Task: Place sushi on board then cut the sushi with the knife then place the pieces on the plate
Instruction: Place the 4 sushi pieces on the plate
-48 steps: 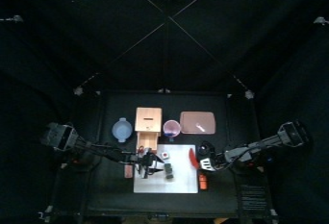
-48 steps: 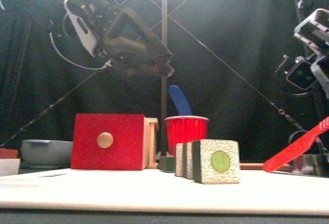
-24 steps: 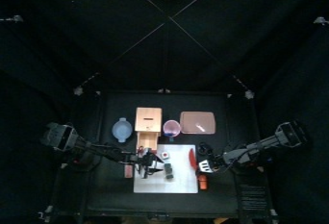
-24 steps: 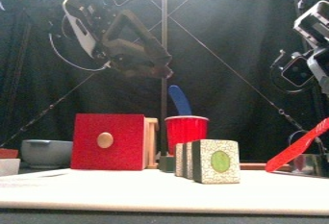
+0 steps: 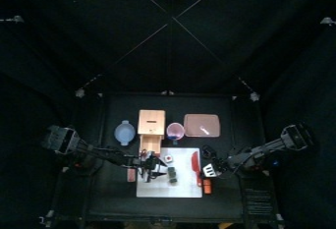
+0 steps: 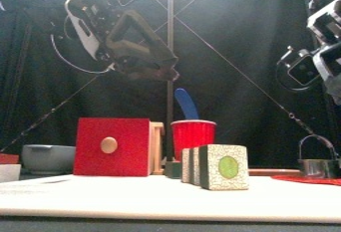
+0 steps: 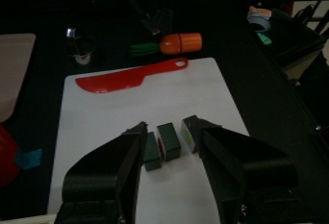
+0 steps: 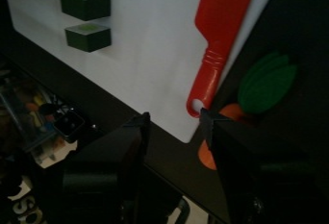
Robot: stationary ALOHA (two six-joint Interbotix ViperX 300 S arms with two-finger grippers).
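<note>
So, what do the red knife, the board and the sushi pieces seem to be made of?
Knife: probably moulded plastic; one even red, smooth, rounded edges.
Board: white, flat, matt; likely plastic, but it could be painted wood.
Sushi: solid blocks with dark green sides and a pale speckled face with a green centre; painted wood or hard plastic, I cannot tell which.
</note>
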